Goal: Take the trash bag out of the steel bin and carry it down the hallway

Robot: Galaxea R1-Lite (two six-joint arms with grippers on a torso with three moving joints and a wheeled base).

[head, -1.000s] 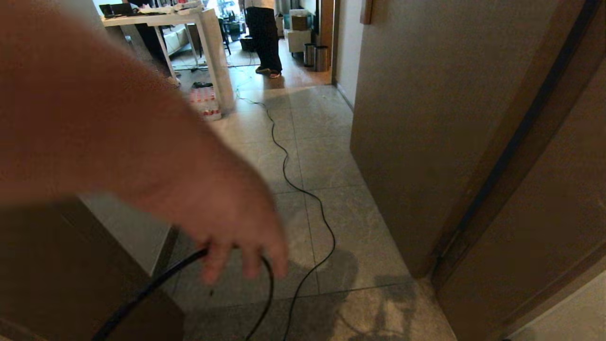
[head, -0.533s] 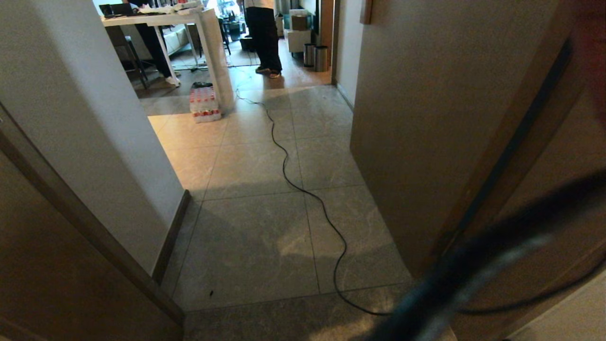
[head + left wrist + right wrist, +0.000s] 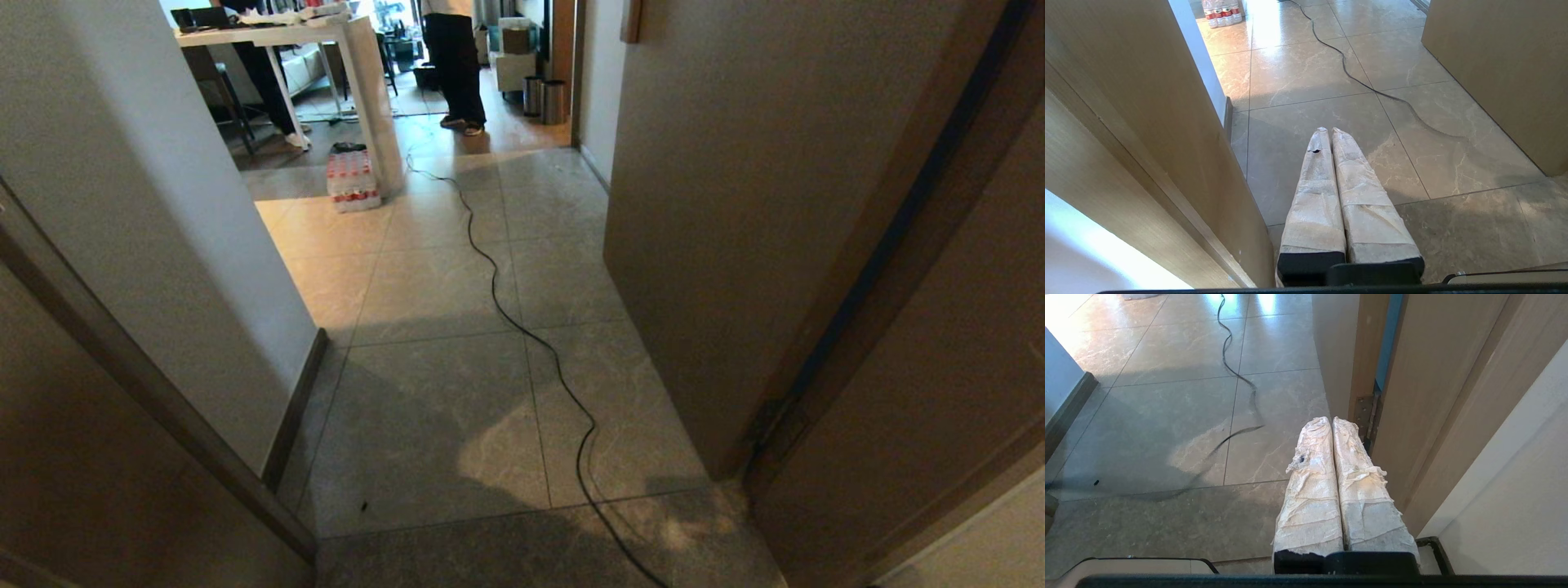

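Both grippers' fingers together, L (image 3: 1329, 130) & R (image 3: 1330, 418), empty, above hallway (image 3: 457, 343) tiles.

Two steel bins (image 3: 545, 98), one cable (image 3: 522, 327), one bottle pack (image 3: 353, 180) — two people standing (image 3: 455, 65).

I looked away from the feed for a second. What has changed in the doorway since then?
A person's hand that held the black cable up close to the head camera has gone from view. The cable swung across to the right, then dropped; it now lies on the floor tiles. The camera has not moved, and both the left gripper and right gripper are shut and empty.
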